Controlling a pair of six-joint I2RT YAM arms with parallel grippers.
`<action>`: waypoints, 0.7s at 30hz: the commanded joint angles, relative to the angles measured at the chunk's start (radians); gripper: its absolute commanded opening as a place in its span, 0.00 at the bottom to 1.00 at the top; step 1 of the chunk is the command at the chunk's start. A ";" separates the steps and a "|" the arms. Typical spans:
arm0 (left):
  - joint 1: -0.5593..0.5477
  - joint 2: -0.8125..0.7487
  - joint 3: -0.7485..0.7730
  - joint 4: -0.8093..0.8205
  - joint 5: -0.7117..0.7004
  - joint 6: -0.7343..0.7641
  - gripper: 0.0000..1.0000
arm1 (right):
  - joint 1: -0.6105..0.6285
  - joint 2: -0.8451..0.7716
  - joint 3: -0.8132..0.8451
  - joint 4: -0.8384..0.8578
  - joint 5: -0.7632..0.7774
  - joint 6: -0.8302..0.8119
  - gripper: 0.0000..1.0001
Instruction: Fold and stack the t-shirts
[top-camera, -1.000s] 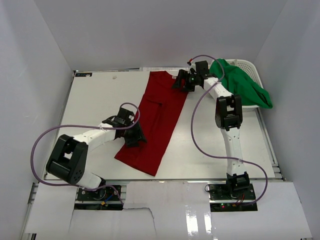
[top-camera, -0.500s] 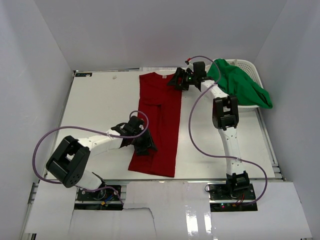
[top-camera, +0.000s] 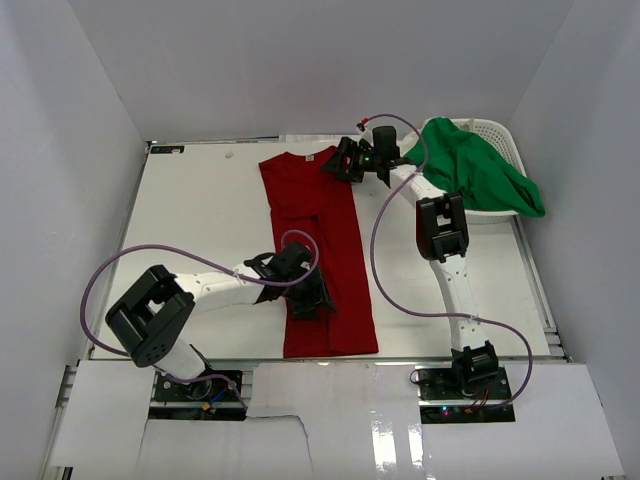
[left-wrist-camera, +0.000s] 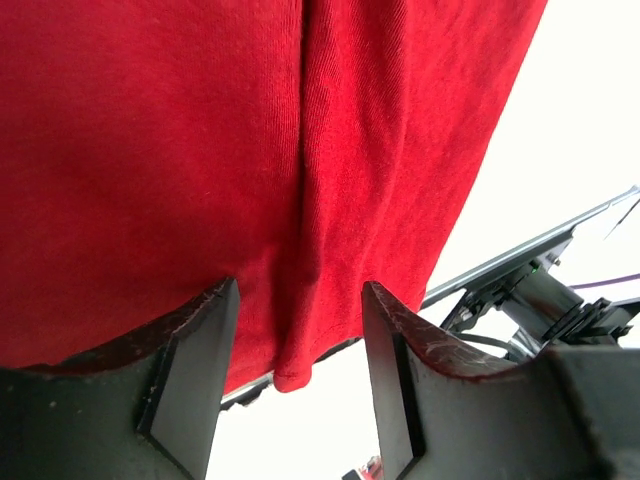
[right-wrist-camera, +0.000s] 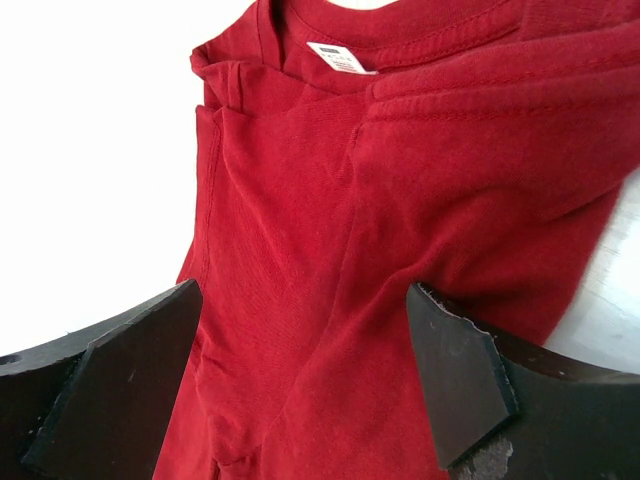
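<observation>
Okay, top view, red t-shirt: lies on the counter as a long narrow strip, collar far, hem close to the near edge.
Top view, green t-shirt: unfolded, heaped over the white basket, well apart from the red one.
Top view, risk: left jaws sit over the hem end, right jaws over the collar end. If one end slides while the other drags, the strip likely skews or the lengthwise fold opens. The hem could also slip off the counter edge.
Top view, hidden: jaw gaps too small to read, and the cloth under both wrists is covered.
Left wrist, jaws: apart, tips pointing at red cloth, nothing pinched between them.
Left wrist, risk: a raised crease runs between the tips. Closing here probably grabs only the top layer, and lifting would peel the fold apart.
Left wrist, hidden: can't tell whether the tips touch the cloth, and the layer count is unclear.
Right wrist, jaws: wide apart, straddling the collar end, holding nothing.
Right wrist, risk: sleeve layers bunch beside the neck label. A bite here may catch uneven layers and leave a lumpy fold.
Right wrist, hidden: tip contact unclear, shirt edges cut off by the frame, green t-shirt out of view.
</observation>
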 joint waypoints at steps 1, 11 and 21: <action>0.004 -0.089 0.019 -0.035 -0.062 -0.012 0.63 | -0.028 -0.034 0.008 -0.003 -0.001 -0.015 0.89; 0.007 -0.199 -0.041 -0.079 -0.088 -0.037 0.63 | -0.062 -0.042 0.021 -0.069 0.023 -0.072 0.89; 0.185 -0.418 0.189 -0.389 -0.209 0.175 0.66 | -0.073 -0.145 0.021 -0.072 -0.007 -0.136 0.90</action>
